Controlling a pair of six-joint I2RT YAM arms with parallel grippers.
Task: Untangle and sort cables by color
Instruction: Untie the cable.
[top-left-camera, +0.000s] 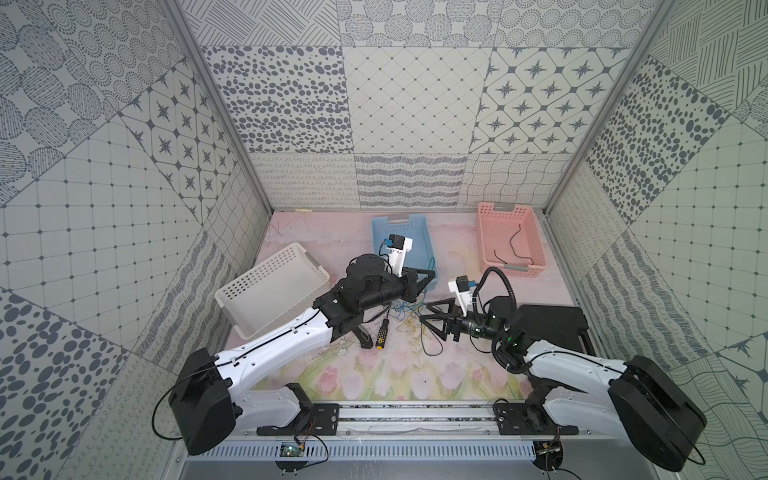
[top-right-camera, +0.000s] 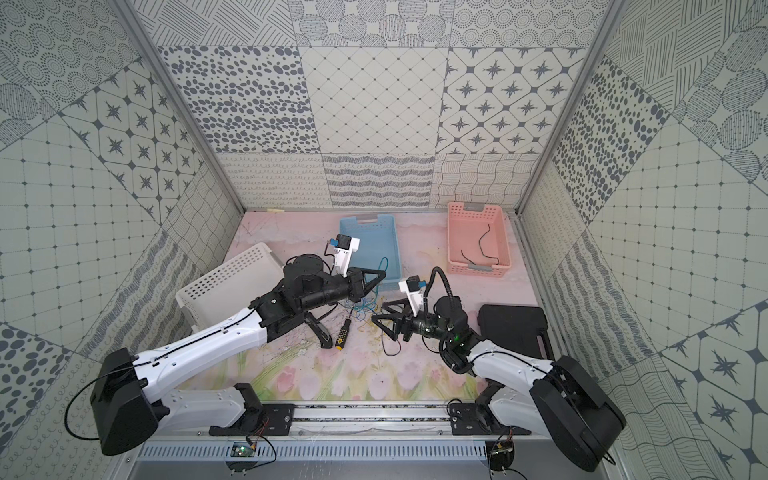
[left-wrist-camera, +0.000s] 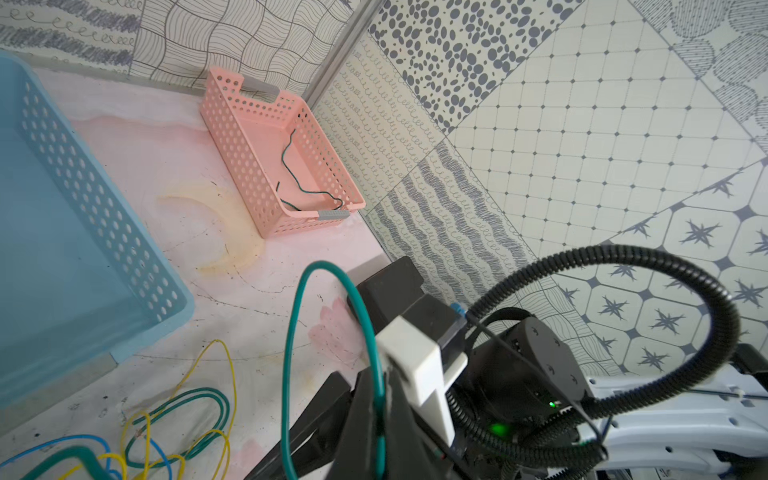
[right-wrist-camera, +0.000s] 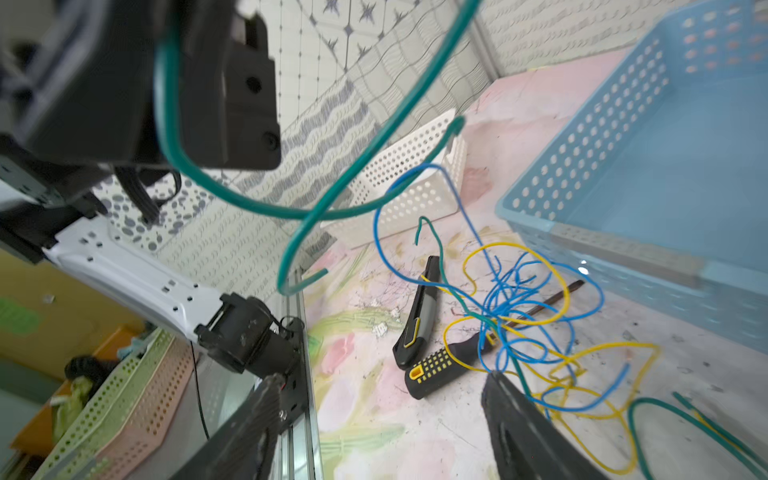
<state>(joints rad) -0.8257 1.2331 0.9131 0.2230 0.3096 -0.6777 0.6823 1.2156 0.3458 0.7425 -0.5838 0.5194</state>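
A tangle of blue, yellow and green cables (top-left-camera: 409, 309) (right-wrist-camera: 519, 307) lies mid-table, just in front of the blue basket. My left gripper (top-left-camera: 432, 274) (left-wrist-camera: 376, 399) is shut on a green cable (left-wrist-camera: 291, 353) (right-wrist-camera: 374, 145), which arcs up in a loop from its jaws above the tangle. My right gripper (top-left-camera: 424, 313) (right-wrist-camera: 380, 378) stands open just right of the tangle, well above the table, with nothing between its fingers. One dark cable (top-left-camera: 513, 241) (left-wrist-camera: 299, 183) lies in the pink basket. Another dark strand (top-left-camera: 432, 345) trails toward the front.
A blue basket (top-left-camera: 415, 224) stands at the back middle and a pink basket (top-left-camera: 486, 232) at the back right. A white basket (top-left-camera: 270, 291) leans tilted at the left. A black-and-yellow screwdriver (top-left-camera: 381, 332) and a utility knife (top-left-camera: 363, 336) lie by the tangle. A black case (top-left-camera: 552, 324) sits right.
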